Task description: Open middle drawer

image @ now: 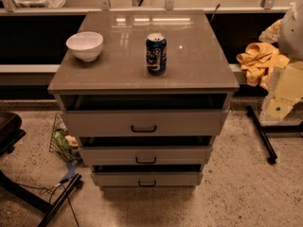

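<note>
The grey-beige cabinet (142,56) stands in the middle of the view with three drawer fronts stacked below its top. The middle drawer (109,156) is the mid-height front with a small black bar handle (146,160). A dark gap shows above it, and its front sits in line with the others. The taller top drawer (94,123) is above it and the shortest bottom drawer (113,179) below. My cream-coloured arm and gripper (279,103) are at the right edge, well to the right of the cabinet and touching nothing.
A white bowl (85,45) and a blue soda can (156,53) stand on the cabinet top. A wire basket (62,143) and black chair legs (57,200) are at the left. A yellow cloth (258,60) and a black stand leg (260,134) are at the right.
</note>
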Available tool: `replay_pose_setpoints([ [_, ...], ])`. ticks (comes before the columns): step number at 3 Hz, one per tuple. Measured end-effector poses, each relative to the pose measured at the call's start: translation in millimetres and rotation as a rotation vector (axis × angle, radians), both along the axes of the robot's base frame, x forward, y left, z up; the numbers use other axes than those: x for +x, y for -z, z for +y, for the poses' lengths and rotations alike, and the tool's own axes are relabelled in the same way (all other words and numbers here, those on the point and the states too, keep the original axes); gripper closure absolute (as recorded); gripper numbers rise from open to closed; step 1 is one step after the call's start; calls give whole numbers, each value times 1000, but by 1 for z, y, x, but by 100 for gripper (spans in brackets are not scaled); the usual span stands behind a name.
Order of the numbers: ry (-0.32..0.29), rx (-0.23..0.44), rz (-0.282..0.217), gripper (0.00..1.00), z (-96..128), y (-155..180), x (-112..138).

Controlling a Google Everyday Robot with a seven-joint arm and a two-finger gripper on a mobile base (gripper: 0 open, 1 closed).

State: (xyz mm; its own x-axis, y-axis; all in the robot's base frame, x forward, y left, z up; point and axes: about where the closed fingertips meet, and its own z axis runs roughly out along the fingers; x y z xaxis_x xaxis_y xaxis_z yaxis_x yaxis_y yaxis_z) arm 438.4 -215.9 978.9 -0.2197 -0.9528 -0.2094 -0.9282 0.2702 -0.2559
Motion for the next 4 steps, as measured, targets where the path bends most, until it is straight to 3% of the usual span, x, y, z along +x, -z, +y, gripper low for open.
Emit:
replay_pose_setpoints([
  [1,1,5,-3,0,0,1,0],
  [2,18,119,-20,0,-4,32,6],
  [4,14,472,-4,0,7,180,-26],
])
